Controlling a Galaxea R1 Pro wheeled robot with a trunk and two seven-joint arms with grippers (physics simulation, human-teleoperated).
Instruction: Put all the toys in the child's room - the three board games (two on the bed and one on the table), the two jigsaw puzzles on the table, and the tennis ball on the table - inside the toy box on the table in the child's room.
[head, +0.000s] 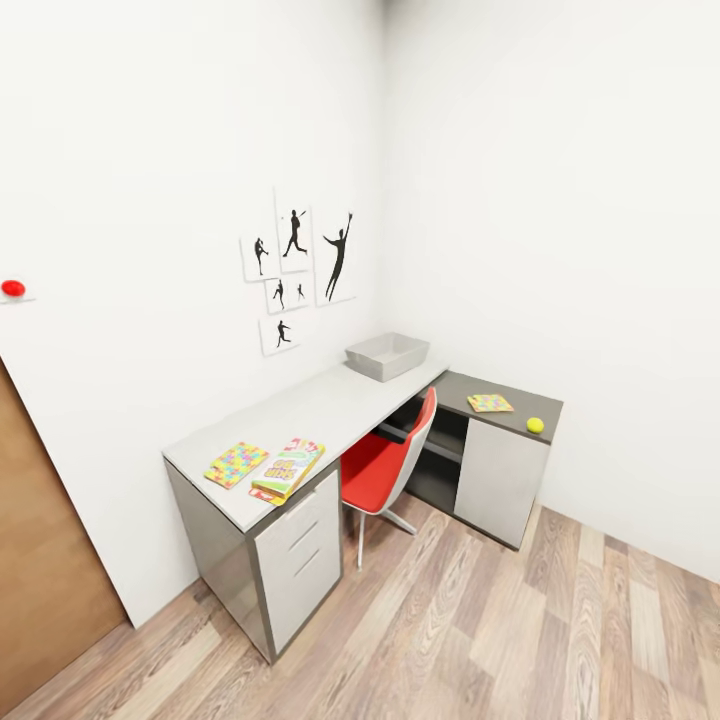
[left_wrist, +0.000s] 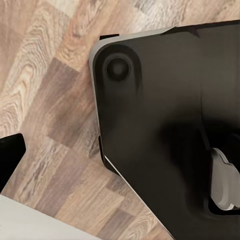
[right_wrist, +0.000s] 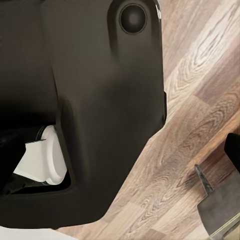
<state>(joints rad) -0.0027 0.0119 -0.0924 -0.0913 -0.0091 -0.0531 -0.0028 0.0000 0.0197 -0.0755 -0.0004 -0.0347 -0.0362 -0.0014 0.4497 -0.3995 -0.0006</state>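
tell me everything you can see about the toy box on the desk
The toy box is a pale grey, open-topped rectangular bin with sloping walls, plastic-looking. It stands upright on the white desk top in the corner, close to the wall. It looks empty from here, and nothing touches it but the desk.
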